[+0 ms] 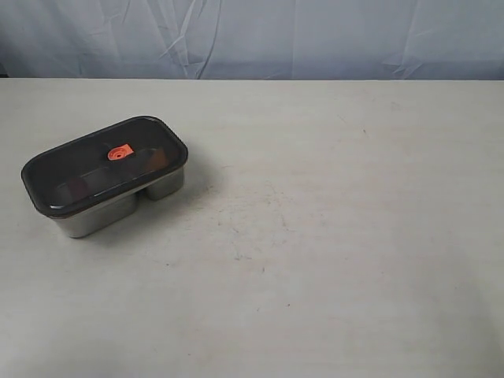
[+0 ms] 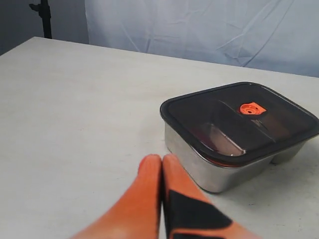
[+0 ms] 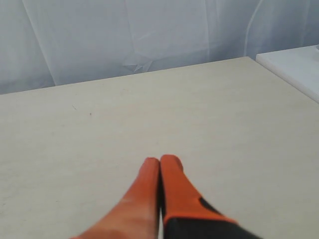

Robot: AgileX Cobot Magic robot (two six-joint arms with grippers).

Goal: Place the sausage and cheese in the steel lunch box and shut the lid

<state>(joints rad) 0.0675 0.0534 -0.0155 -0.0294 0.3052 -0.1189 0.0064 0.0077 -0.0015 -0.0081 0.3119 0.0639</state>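
Observation:
The steel lunch box (image 1: pixel 94 218) (image 2: pixel 199 159) stands at the left of the table with the dark lid (image 1: pixel 87 161) (image 2: pixel 214 112) seated flat on it, its orange valve tab (image 1: pixel 120 153) (image 2: pixel 251 108) on top. A reddish shape shows dimly through the lid (image 2: pixel 204 134); the sausage and the cheese cannot be made out clearly. My left gripper (image 2: pixel 162 160) is shut and empty, just short of the box's near corner. My right gripper (image 3: pixel 159 162) is shut and empty over bare table. Neither gripper shows in the exterior view.
The beige table (image 1: pixel 331 220) runs back to a pale wrinkled cloth backdrop (image 1: pixel 260 35). A white surface (image 3: pixel 294 64) adjoins the table's edge in the right wrist view. A dark stand (image 2: pixel 46 17) rises behind the far corner in the left wrist view.

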